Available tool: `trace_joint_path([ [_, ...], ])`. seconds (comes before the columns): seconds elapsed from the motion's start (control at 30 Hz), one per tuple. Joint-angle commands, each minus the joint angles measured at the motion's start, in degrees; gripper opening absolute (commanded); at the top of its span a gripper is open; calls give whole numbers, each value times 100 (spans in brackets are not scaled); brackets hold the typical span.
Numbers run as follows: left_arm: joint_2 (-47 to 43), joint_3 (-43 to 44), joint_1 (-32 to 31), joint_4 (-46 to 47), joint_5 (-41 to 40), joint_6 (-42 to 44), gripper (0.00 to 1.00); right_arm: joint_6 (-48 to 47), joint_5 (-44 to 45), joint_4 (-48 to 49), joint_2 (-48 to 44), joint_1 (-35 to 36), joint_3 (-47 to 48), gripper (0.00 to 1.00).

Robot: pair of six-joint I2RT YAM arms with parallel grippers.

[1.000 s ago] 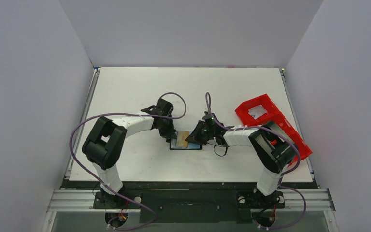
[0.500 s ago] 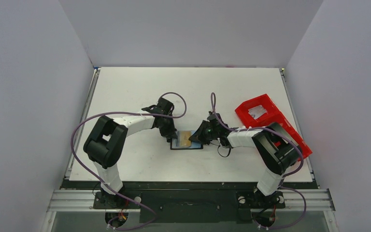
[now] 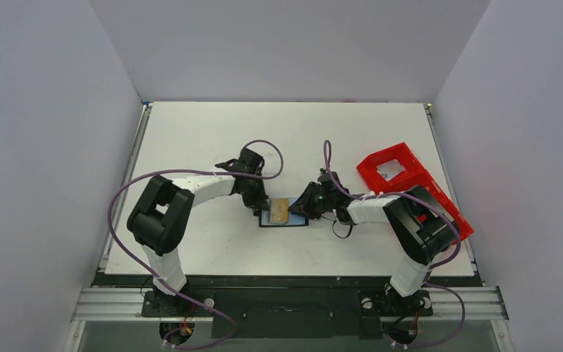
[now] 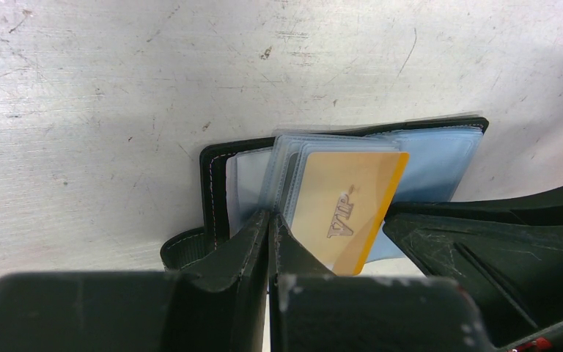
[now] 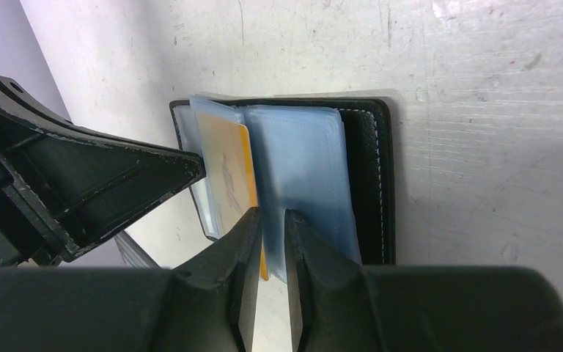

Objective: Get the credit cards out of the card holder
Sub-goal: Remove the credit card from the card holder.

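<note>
Left gripper has its fingers pressed together against the clear plastic sleeves at one end of the small flat black folding card holder, and I cannot tell whether a sleeve is caught between them. Right gripper sits at the opposite end with its fingers parted only a sliver, and the edge of the gold plastic card marked VIP lies in that gap. I see the holder lying open on the scuffed white table between the arms, with a red plastic compartment tray farther right, well apart.
</note>
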Motion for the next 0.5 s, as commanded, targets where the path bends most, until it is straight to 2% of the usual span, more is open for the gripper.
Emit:
trace_joint_path([
  [0.0, 407, -111, -75, -256, -373, 76, 0, 16, -23, 294, -86, -37, -113, 17],
  [0.47, 423, -117, -84, -227, -332, 85, 0, 134, -114, 492, 103, 116, -15, 17],
])
